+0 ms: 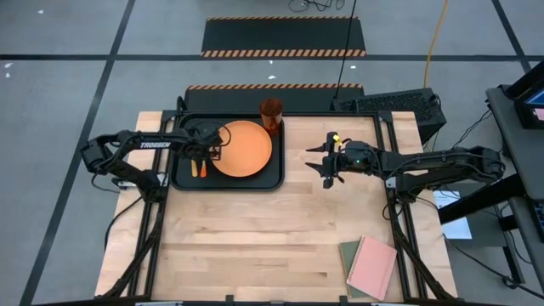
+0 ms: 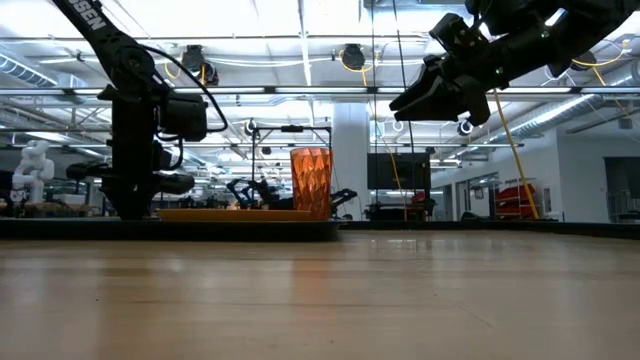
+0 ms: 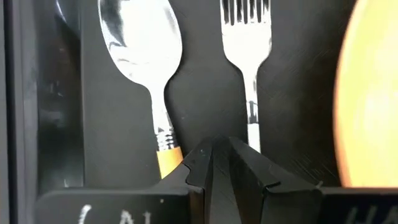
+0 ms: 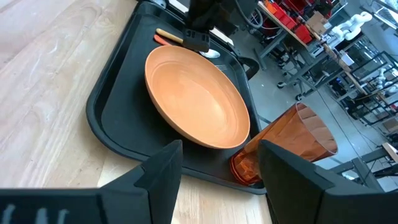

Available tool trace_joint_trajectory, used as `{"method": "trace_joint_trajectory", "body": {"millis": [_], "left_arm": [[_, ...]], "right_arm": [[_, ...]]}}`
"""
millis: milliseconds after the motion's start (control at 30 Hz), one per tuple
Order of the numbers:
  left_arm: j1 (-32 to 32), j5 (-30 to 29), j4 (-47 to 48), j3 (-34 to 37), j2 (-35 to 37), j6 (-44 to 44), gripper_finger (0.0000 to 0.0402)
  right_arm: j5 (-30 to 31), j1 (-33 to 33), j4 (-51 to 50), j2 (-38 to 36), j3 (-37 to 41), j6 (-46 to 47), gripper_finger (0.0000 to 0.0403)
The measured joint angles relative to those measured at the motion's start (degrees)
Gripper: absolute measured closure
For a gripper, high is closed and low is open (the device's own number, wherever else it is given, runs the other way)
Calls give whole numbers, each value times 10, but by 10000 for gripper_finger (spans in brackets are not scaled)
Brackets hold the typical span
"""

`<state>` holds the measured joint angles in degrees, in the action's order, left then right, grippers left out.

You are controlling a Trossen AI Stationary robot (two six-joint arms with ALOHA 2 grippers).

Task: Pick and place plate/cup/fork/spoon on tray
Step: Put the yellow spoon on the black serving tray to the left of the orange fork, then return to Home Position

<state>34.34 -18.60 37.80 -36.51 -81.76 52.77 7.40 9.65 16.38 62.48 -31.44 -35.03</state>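
- The tray (image 1: 183,174) is black, flat and smooth, with round corners and a raised rim. It sits by the far edge of the wooden table (image 1: 280,238), toward the left side.
- The plate (image 1: 241,150) is round, orange and shallow. It lies in the right half of the tray.
- The cup (image 1: 271,113) is see-through orange with ridged sides. It stands upright in the tray's far right corner, just beside the plate.
- The spoon (image 3: 142,43) has a shiny silver oval bowl and a thin orange handle. It lies in the left part of the tray, near the rim.
- The fork (image 3: 248,37) has shiny silver tines. It lies side by side with the spoon, between the spoon and the plate, not touching either.
- The left gripper (image 1: 207,150) hangs low over the handles of the spoon and fork. Its dark fingers are pressed together and hold nothing.
- The right gripper (image 1: 326,161) hovers high over bare wood, right of the tray. Its fingers are spread wide and empty.
- A pink notebook (image 1: 371,267) lies at the table's near right corner, well apart from the tray.
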Motion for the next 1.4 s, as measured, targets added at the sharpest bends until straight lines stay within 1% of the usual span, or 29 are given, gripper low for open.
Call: {"method": "trace_joint_trajectory", "body": {"millis": [200,433,900,1200,1400], "left_arm": [[-11,11,6,0,0,14,348],[-14,22,58,0,0,32,348],[-15,32,64,0,0,5,348],[-15,36,101,-15,0,-2,348],[-31,36,86,-18,10,-32,348]], "right_arm": [[0,0,0,0,0,-3,200],[0,0,0,0,0,-5,200],[0,0,0,0,0,-6,200],[0,0,0,0,0,-3,200],[0,0,0,0,0,0,200]]}}
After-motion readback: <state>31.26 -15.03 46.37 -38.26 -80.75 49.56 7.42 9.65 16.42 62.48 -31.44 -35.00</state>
